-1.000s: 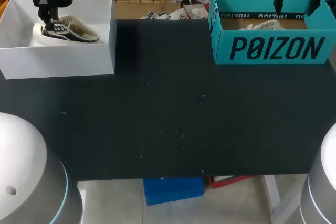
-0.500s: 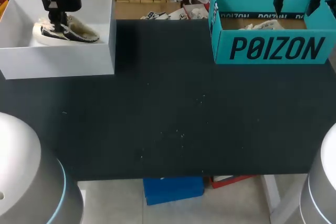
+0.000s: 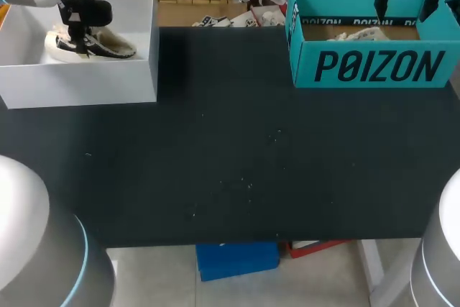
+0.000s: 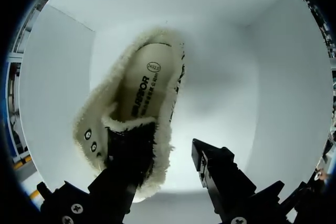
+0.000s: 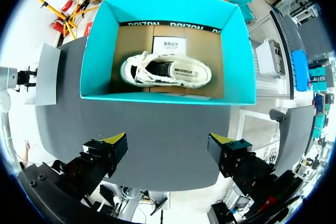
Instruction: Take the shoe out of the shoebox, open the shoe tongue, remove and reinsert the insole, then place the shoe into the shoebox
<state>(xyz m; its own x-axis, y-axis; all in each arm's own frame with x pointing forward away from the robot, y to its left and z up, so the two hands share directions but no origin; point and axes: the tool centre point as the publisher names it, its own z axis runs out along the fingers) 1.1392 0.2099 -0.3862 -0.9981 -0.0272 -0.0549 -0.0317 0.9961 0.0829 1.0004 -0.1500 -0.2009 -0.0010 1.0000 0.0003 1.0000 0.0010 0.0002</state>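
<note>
A cream fleece-lined shoe lies in the white shoebox at the back left. My left gripper is down inside that box at the shoe. In the left wrist view the shoe shows its printed insole. One finger of the left gripper rests in the dark tongue area, and the other stands outside the shoe's side with a gap, so the gripper is open. A second shoe lies in the teal shoebox at the back right. My right gripper hangs open above that box, holding nothing.
The dark table top stretches between the two boxes and toward the front edge. The white box's walls close in around the left gripper. A card or leaflet lies on the teal box's floor behind the shoe.
My left gripper has shifted a little to the right over the shoe and its fingers have drawn closer together. The right arm has not moved.
</note>
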